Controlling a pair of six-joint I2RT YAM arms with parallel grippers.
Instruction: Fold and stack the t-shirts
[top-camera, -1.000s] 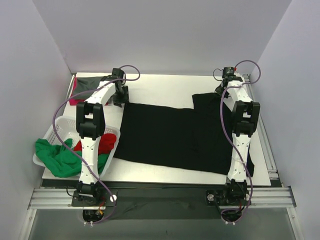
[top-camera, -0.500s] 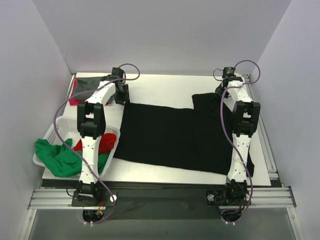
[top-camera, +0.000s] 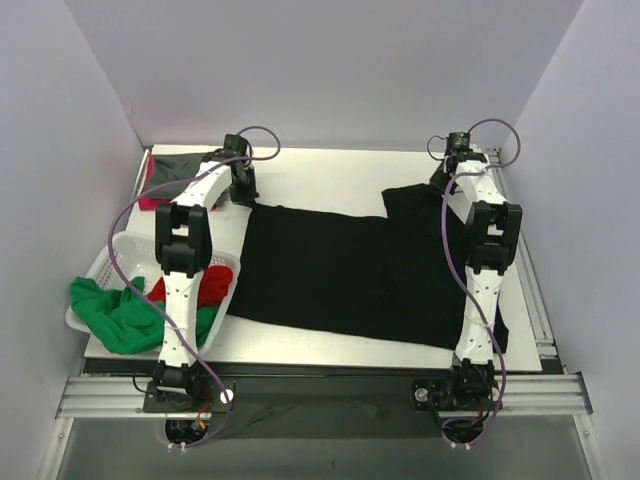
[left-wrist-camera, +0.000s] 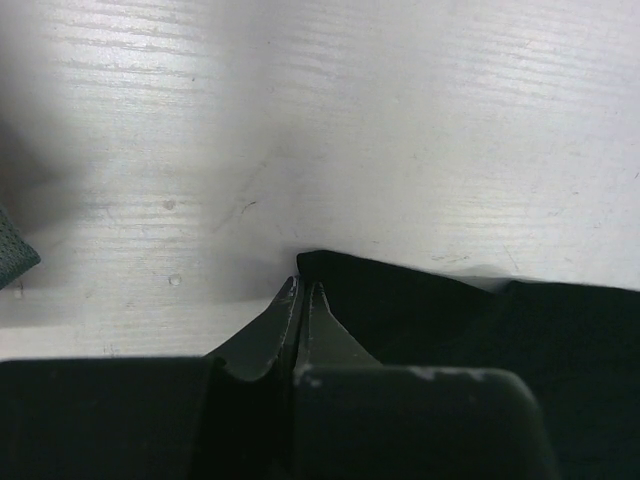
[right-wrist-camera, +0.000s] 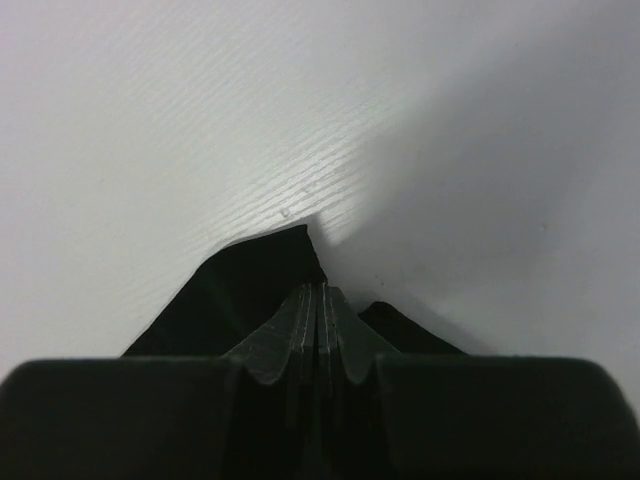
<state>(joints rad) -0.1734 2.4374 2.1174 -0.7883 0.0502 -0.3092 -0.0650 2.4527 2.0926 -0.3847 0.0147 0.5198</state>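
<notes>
**Both hands pinch the far corners of the spread black tee**

A large, soft black t-shirt (top-camera: 340, 270) lies flat across the middle of the white counter (top-camera: 320, 175). Its long axis runs left to right, slanting a little so that the right end sits nearer the arm bases. A flap of cloth juts toward the back wall at the right. I cannot tell from this height which end is the neck and which the hem.

The left hand (top-camera: 243, 183) is down at the far-left corner. In its wrist view the jaws are pressed together with the cloth corner (left-wrist-camera: 450, 320) meeting their tips (left-wrist-camera: 303, 292), so it looks clenched on the black t-shirt. The right hand (top-camera: 447, 175) is at the far-right flap, and its wrist view shows the jaws likewise clamped (right-wrist-camera: 320, 295) with black cloth (right-wrist-camera: 250, 275) on both sides of them.

Holding the two far corners at once suits a fold. Lifted together, the back edge would likely stay straight as it is carried over toward the near edge, halving the shirt across its short side.

The other tees are all at the left. A green one (top-camera: 110, 310) and a red one (top-camera: 210, 290) spill from the white perforated plastic basket (top-camera: 110, 255). A grey-green one (top-camera: 180, 165) lies over a pink-red one (top-camera: 150, 200) at the far-left corner, probably the start of the stack.
</notes>
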